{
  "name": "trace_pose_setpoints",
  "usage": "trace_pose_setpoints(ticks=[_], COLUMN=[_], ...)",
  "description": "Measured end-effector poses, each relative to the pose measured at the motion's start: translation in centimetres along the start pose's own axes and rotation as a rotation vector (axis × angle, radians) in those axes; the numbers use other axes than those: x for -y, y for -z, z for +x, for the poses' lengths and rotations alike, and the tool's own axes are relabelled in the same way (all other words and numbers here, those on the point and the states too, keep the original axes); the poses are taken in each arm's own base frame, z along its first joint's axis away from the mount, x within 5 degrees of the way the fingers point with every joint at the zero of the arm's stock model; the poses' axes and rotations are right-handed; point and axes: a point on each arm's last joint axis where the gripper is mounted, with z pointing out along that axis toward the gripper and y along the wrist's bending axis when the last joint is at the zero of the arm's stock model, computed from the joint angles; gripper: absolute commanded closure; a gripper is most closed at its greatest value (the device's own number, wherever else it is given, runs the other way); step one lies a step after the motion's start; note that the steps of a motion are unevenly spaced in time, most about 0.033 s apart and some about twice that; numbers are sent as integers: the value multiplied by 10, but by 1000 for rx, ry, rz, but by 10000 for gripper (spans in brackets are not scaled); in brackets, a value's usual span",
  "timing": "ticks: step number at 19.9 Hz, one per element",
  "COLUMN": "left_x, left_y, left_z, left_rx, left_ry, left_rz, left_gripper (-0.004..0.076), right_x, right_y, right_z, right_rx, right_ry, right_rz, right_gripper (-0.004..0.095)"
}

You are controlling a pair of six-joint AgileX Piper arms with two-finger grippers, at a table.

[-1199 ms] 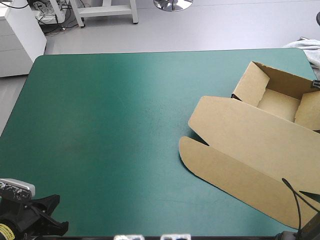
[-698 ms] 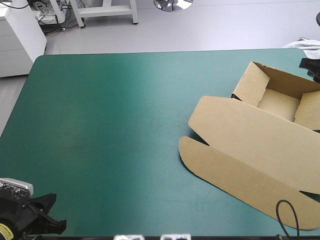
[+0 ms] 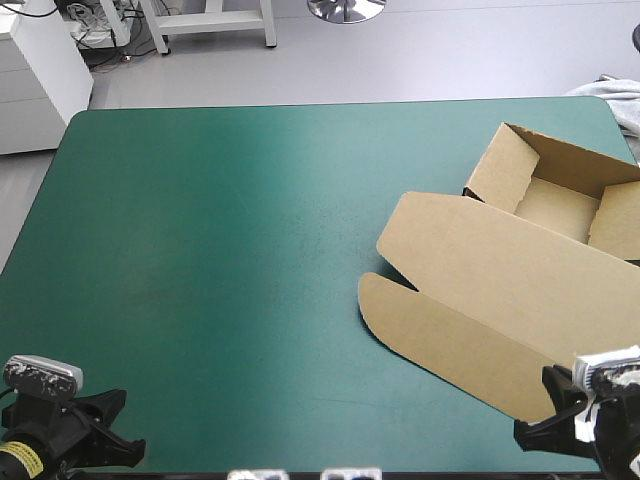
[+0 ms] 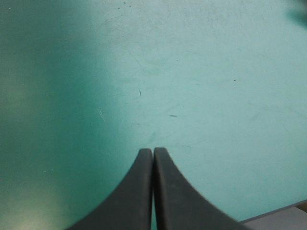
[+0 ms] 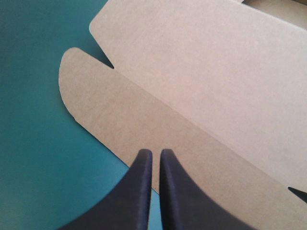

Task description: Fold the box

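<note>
scanning the whole tabletop (image 3: 220, 250) first: a wide teal-green cover (image 4: 201, 72), bare across the left and middle. the brown box (image 3: 500, 270) lies on the right side and runs out past the right edge of the high view. its biggest piece is the lid (image 3: 520, 275), lying flat and open toward me. the long rounded flap (image 3: 440, 340) lies flat along the lid's near side. beyond the lid, near the far right corner, the tray (image 3: 555, 205) stands with its walls raised.

now my right gripper (image 5: 153, 152): it's over the near edge of that flap, by the near right corner. its fingers (image 5: 139, 191) are pressed together into a point with nothing between them. whether they touch the board, i can't tell. my left gripper (image 4: 153, 151) is well apart at the near left corner, over bare cover, fingers together and empty too.

the walls look done, so i read the flap as the next piece to work. to do it well, i'd part the right fingers before going down and come in low at the flap's free edge. then i'd get one finger under the board and pinch near the middle, not at the rounded corner. that way it bends on its crease and not across the panel. lift slowly, because a shove here could slide the whole box. bringing the left gripper across to steady the lid would help.
</note>
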Motion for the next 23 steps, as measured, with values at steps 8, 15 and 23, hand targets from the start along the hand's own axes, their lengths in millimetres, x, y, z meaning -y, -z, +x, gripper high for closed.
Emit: trace_pose_setpoints(ticks=[8, 15, 23], left_x=[2, 2, 2], left_y=[0, 0, 0], left_z=[0, 0, 0], left_rx=[0, 0, 0], left_ry=[9, 9, 5], left_rz=[23, 23, 24], left_gripper=[734, 734, 734], right_x=[-3, -3, -3], right_y=[-11, -15, -15], right_z=[52, 58, 58], right_rx=[13, 3, 3], right_ry=[15, 13, 13], right_rz=[4, 4, 4], right_gripper=[865, 865, 865])
